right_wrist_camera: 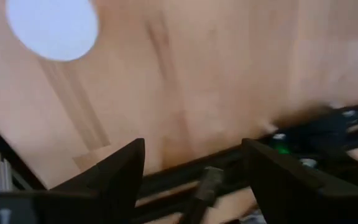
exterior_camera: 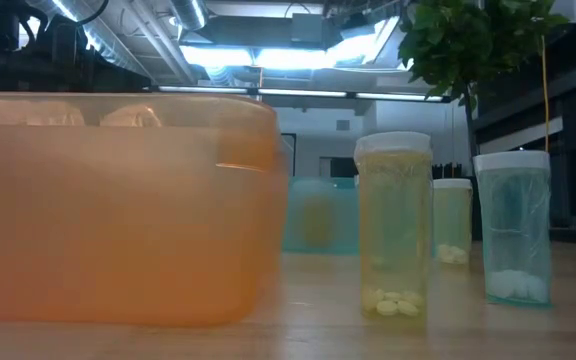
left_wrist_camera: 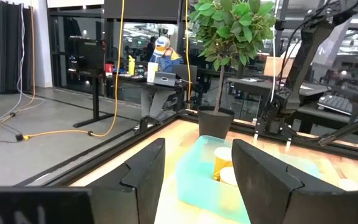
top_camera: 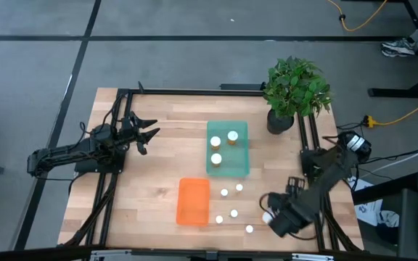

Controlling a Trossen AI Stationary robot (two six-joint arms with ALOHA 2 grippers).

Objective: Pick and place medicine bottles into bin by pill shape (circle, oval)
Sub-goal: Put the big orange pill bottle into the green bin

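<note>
The right gripper (top_camera: 268, 208) hovers with fingers spread and empty, near the front right corner of the wooden table (top_camera: 158, 167); a white-capped medicine bottle (top_camera: 266, 216) stands just beside its fingertips. Five more loose bottles (top_camera: 224, 193) stand between the gripper and the orange bin (top_camera: 193, 201). Three wider-capped bottles (top_camera: 233, 135) sit in the teal bin (top_camera: 228, 166) behind the orange one. No label is readable. The left gripper (top_camera: 151, 134) waits spread and empty, left of the teal bin.
</note>
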